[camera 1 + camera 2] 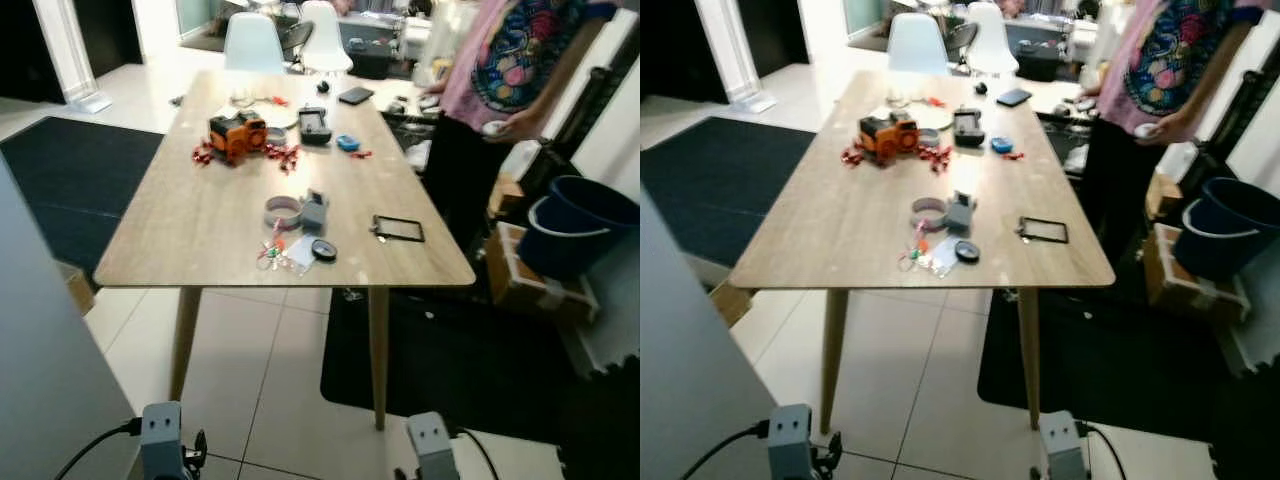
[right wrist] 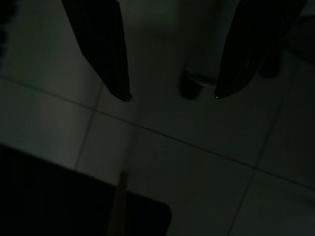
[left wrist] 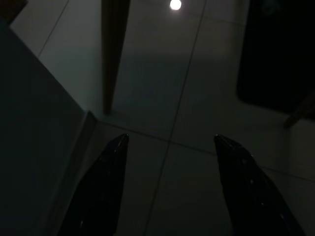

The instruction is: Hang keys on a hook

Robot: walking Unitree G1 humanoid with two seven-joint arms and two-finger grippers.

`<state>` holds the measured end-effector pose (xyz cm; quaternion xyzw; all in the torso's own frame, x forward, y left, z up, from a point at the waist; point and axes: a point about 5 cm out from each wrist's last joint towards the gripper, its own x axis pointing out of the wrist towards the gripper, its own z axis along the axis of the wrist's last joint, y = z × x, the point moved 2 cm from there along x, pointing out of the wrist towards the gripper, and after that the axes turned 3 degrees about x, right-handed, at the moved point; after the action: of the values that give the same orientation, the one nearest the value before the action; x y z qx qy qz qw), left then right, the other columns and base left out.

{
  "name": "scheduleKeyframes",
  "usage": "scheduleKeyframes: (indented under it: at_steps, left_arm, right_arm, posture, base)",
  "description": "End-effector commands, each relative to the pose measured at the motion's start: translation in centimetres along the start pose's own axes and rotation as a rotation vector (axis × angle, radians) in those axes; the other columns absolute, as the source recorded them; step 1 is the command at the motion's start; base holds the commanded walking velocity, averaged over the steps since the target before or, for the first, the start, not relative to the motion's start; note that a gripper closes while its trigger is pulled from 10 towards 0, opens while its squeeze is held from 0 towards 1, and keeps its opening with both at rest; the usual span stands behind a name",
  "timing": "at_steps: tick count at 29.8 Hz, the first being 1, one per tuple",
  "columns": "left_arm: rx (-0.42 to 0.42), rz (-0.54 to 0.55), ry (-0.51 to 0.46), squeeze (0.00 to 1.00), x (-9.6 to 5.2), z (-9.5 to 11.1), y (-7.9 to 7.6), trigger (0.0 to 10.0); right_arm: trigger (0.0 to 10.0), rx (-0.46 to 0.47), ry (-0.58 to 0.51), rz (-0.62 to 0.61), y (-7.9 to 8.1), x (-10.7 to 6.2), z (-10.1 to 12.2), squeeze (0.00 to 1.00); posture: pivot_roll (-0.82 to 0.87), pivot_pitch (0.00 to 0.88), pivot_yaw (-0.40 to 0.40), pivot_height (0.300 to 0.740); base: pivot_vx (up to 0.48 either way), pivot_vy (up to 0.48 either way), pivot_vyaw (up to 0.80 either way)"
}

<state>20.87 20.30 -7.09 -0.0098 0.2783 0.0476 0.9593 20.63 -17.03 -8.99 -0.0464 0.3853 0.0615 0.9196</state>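
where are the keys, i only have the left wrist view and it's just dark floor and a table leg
Observer: The keys lie on the wooden table ahead, close to its near edge, beside a round black tag.
Operator: is either gripper near them
Observer: No. The left gripper and the right gripper both point at the tiled floor, fingers apart and holding nothing.
Operator: anything in the way
Observer: A person in a pink patterned top stands at the table's far right side.
Operator: see a hook anywhere
Observer: I cannot make one out in any view.
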Motion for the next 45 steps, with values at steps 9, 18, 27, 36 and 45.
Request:
scheduleKeyframes:
  at_steps: [9, 18, 27, 36, 45]
  left_arm:
    - [0.005, 0.005, -0.003, 0.00, 0.0, 0.1, 0.0, 10.0]
    - [0.018, 0.008, -0.004, 0.00, 0.1, 0.2, -0.1, 10.0]
    - [0.008, 0.019, 0.004, 0.00, 0.1, 0.1, 0.0, 10.0]
    - [0.016, 0.019, 0.005, 0.00, 0.2, 0.2, 0.0, 10.0]
    - [0.019, 0.015, 0.013, 0.00, 0.3, 0.2, -0.3, 10.0]
  right_arm:
    - [10.0, -0.016, -0.001, -0.009, -0.4, -0.1, -0.1, 0.00]
    - [10.0, -0.017, -0.022, -0.006, -0.4, -0.1, 0.3, 0.00]
    - [10.0, -0.021, -0.033, -0.005, -0.3, 0.0, 0.5, 0.00]
    - [10.0, -0.021, -0.053, -0.008, -0.5, 0.1, 1.0, 0.00]
    - [10.0, -0.012, -0.050, -0.022, -0.9, 0.0, 0.9, 0.00]
  posture:
    - [0.04, 0.053, -0.012, 0.740]
    - [0.04, 0.052, -0.012, 0.740]
    - [0.05, 0.055, -0.013, 0.740]
    - [0.04, 0.063, -0.004, 0.740]
    - [0.04, 0.071, -0.005, 0.740]
  base:
    - [0.000, 0.000, 0.00]
    - [0.000, -0.387, 0.00]
    - [0.000, -0.188, 0.00]
    - [0.000, 0.000, 0.00]
    - [0.000, 0.000, 0.00]
